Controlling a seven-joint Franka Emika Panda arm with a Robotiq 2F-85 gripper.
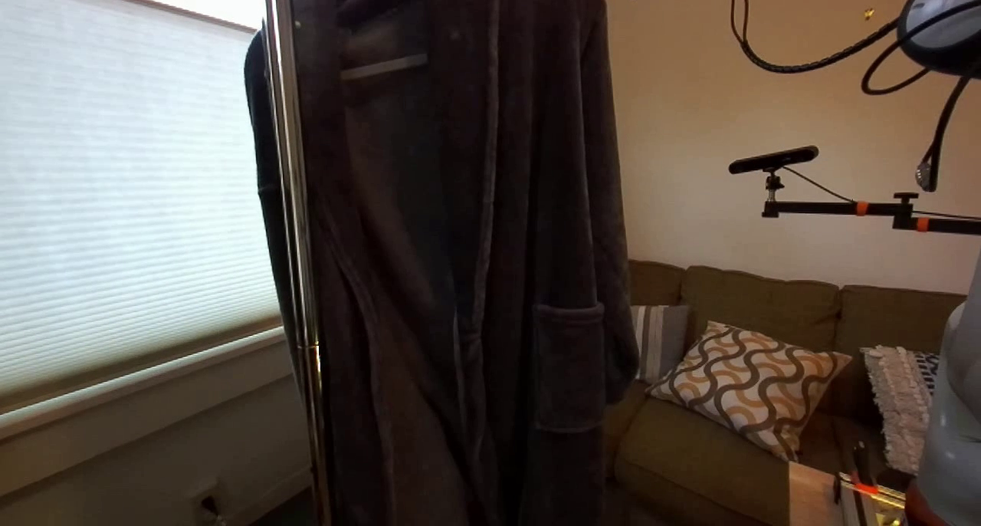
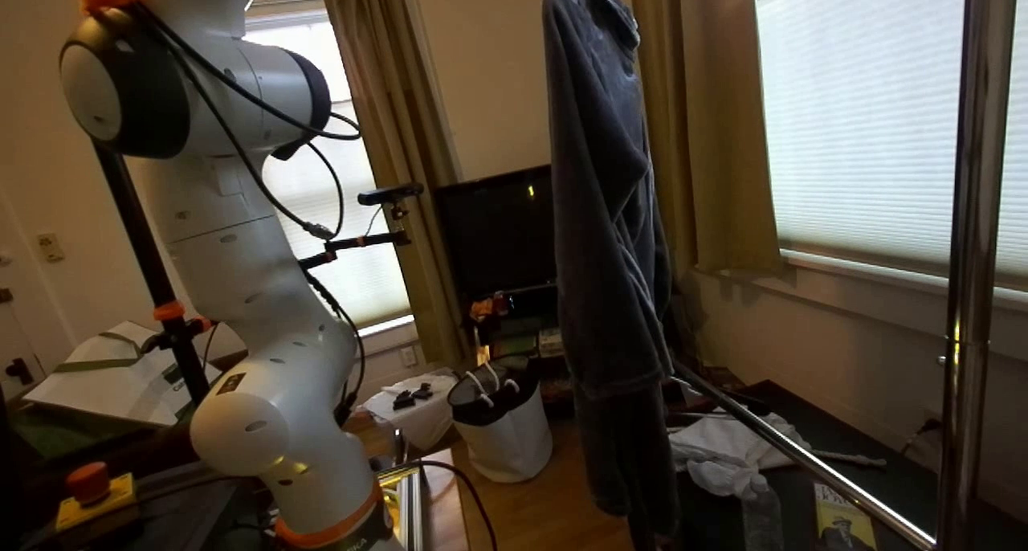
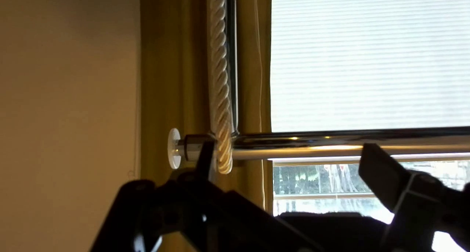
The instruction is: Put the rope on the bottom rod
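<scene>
A white twisted rope (image 3: 221, 83) shows in the wrist view, which stands upside down. It runs along a chrome upright post and crosses a horizontal rod (image 3: 312, 143) near the rod's end cap. Its bent end stands just past the rod; what lies behind the rod is hidden. My gripper (image 3: 288, 153) is open, its dark fingers wide apart. The rope lies between them, close beside the left finger; I cannot tell whether they touch. The gripper is at the top edge of one exterior view and out of the other. The bottom rod (image 2: 803, 455) runs low from the rack's post (image 2: 976, 254) in an exterior view.
A long charcoal bathrobe (image 1: 536, 204) hangs on the rack; it shows in both exterior views (image 2: 602, 214). Pale crumpled cloth or plastic (image 2: 727, 455) and a book (image 2: 843, 519) lie under the rack. A white basket (image 2: 506, 438) stands near the arm (image 2: 281, 374).
</scene>
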